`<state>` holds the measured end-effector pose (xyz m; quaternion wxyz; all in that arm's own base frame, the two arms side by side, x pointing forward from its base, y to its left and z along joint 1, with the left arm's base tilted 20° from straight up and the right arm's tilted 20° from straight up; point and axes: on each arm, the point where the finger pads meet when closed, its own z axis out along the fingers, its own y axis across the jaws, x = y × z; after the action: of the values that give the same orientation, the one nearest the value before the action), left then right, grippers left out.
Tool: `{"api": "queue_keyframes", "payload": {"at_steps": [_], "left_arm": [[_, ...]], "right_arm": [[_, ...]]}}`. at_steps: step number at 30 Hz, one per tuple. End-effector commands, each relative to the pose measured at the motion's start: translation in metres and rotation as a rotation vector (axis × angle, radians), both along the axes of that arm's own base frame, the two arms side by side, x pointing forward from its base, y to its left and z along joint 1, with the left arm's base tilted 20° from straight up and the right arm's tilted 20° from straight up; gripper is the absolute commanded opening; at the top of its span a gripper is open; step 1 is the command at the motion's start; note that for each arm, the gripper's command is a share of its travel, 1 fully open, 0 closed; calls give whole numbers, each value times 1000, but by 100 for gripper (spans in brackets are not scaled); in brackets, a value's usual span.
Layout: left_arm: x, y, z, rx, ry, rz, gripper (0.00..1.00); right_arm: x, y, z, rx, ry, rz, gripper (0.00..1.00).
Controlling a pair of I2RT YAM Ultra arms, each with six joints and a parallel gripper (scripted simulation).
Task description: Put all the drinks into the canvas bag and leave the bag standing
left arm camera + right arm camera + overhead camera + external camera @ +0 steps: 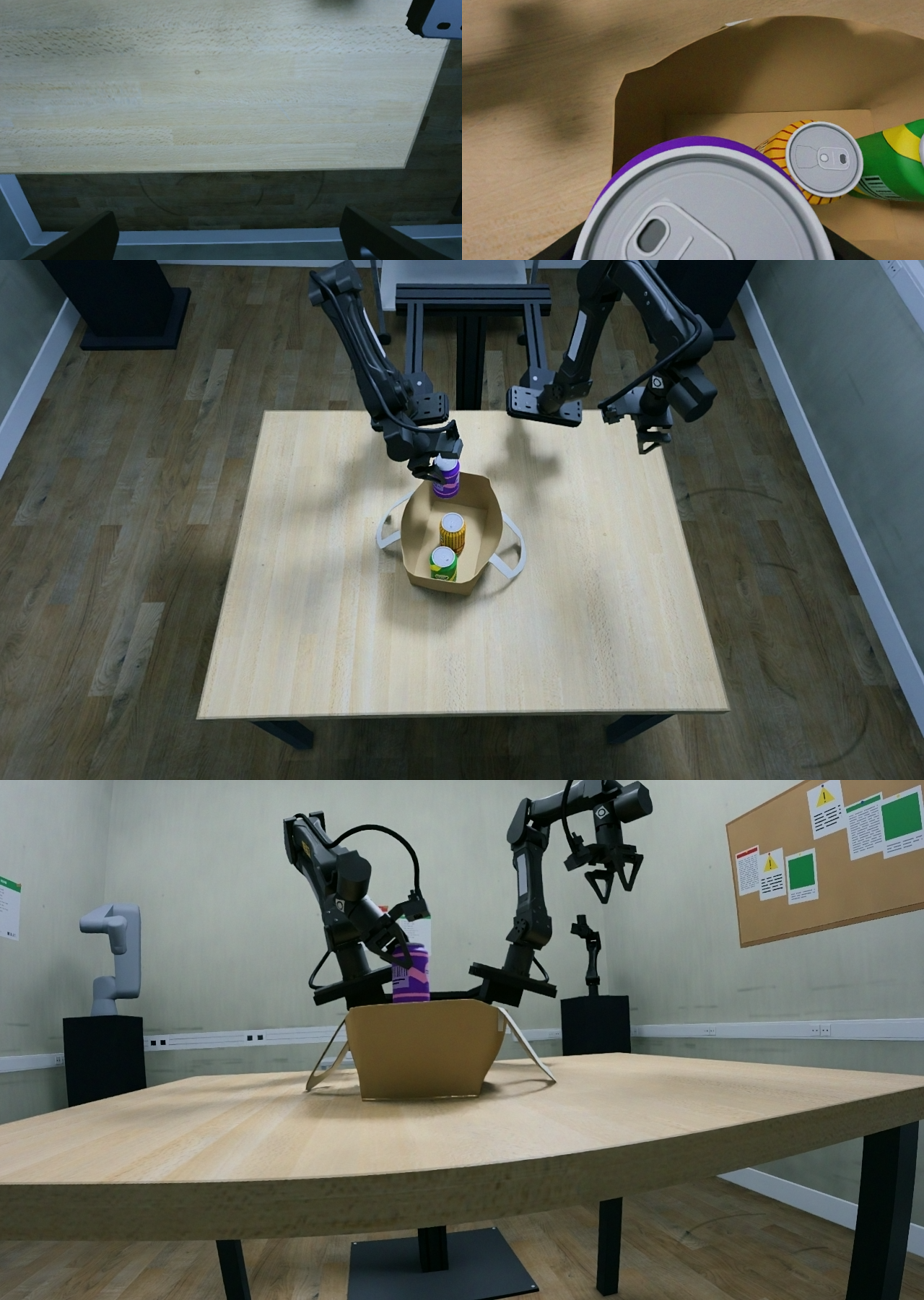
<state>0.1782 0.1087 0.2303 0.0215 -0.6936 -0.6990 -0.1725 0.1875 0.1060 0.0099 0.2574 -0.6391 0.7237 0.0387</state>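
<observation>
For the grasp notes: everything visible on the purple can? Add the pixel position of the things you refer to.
The purple can (447, 486) (411, 977) (700, 202) is a tall cylinder, metallic-looking, with pink bands and zigzags, a pale label panel and a silver-grey lid with rim and pull tab. It's about upright, clamped in the right tool (437, 465) (401, 958), above the canvas bag's (419, 531) (423, 1051) (769, 65) back end. Its base isn't clearly visible; no dents show.
</observation>
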Motion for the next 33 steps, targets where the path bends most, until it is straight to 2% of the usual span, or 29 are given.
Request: {"api": "queue_keyframes", "payload": {"at_steps": [1, 4, 5, 9, 10, 12, 33], "left_arm": [[1, -4, 14, 4, -43, -15, 100], [1, -4, 14, 4, -43, -15, 100], [1, -4, 14, 4, -43, -15, 100], [1, -4, 14, 4, -43, -15, 100], [1, -4, 14, 4, -43, -15, 100], [1, -4, 14, 4, -43, -15, 100], [1, -4, 14, 4, -43, -15, 100]], "right_arm": [[10, 21, 22, 80, -70, 64, 70], [-2, 17, 8, 68, -32, 61, 70], [6, 19, 17, 77, -58, 62, 70], [12, 21, 24, 83, -77, 57, 70], [-1, 16, 2, 64, -28, 69, 70], [9, 13, 6, 70, -48, 44, 70], [18, 8, -18, 77, -61, 43, 70]]}}
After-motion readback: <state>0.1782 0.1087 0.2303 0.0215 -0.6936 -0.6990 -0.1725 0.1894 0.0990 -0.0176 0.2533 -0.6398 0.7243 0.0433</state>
